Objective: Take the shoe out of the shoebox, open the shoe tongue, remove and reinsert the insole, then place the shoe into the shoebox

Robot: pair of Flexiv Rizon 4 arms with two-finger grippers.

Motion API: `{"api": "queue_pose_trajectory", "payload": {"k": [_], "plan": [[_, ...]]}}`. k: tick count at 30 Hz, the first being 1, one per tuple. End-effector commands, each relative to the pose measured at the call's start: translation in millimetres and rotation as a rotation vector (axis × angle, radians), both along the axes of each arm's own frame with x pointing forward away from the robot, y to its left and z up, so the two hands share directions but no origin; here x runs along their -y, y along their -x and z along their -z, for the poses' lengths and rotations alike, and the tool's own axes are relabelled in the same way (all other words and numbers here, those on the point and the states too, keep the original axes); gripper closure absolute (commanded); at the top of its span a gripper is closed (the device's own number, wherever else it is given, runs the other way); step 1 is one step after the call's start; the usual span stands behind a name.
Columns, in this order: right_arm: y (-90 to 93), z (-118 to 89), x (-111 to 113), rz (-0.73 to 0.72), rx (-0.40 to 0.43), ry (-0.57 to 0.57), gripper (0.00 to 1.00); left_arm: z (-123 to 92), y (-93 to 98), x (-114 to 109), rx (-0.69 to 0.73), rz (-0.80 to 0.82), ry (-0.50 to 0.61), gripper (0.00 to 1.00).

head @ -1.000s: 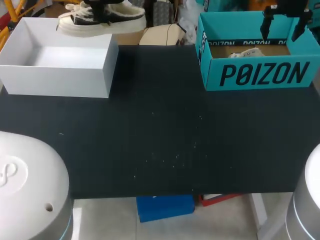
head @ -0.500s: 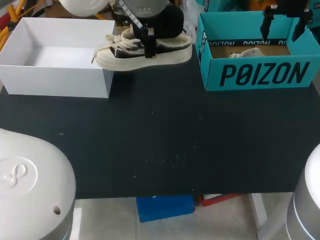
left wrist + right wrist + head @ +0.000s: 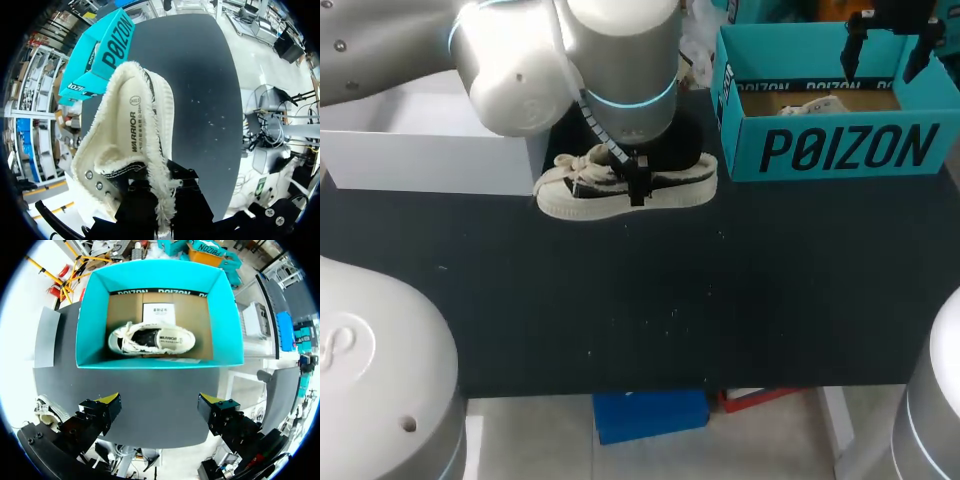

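Black fingers of the left gripper (image 3: 162,200) pinch the fleecy collar wall of one shoe (image 3: 130,130) from both sides, so the jaws are nearly closed, with only that wall between them; yellow tips not visible. Shoe: cream fleece lining, cream rubber sole, dark upper, metal eyelets, loose cream laces. From the head view it sits level at the back of the table (image 3: 670,300), just to the right of the white box (image 3: 420,160), toe towards that box; can't tell if the sole touches the table.

Right gripper (image 3: 160,402) is wide open, holds nothing, and hangs above the teal box (image 3: 85,325).

Count: 2 shoes, 2 boxes, 2 grippers. The second shoe (image 3: 150,340), same make, stands upright on the teal box's brown cardboard floor, next to a white printed card (image 3: 159,315).

Teal box: open-top rectangle, glossy card walls. White box: plain, rectangular, largely hidden behind the left arm. Table top: matte black, lightly speckled.
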State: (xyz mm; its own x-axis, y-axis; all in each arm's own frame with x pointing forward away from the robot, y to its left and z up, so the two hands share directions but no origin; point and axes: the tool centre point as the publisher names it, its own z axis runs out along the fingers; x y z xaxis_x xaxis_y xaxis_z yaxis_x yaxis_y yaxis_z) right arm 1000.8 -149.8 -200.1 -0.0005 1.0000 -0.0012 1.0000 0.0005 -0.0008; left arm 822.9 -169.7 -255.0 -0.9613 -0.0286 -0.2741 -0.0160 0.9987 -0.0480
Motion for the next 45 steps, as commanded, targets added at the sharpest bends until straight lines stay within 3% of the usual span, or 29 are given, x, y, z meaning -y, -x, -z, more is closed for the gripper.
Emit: {"api": "queue_pose_trajectory", "payload": {"k": [1,11,21,22,23,28,38,45], "plan": [[0.2,0,0,0.000,0.000,0.000,0.00,43,-9.6,2,-0.016,-0.001,0.008,1.00],[0.2,0,0,0.000,0.000,0.000,0.00,104,-14.9,-2,-0.049,0.019,-0.005,1.00],[0.2,0,0,0.000,0.000,0.000,0.00,135,-21.0,-1,-0.058,0.053,-0.007,1.00],[0.2,0,0,0.000,0.000,0.000,0.00,135,-20.3,-1,-0.060,0.052,-0.005,0.24],[0.2,0,0,0.000,0.000,0.000,0.00,133,-19.0,-1,-0.061,0.061,0.002,0.00],[0.2,0,0,0.000,0.000,0.000,0.00,108,-10.1,-6,-0.072,0.078,0.036,0.00],[0.2,0,0,0.000,0.000,0.000,0.00,21,12.6,-31,-0.075,0.063,0.219,0.00],[0.2,0,0,0.000,0.000,0.000,0.00,1,25.0,-70,-0.112,0.040,0.363,0.00]]}}
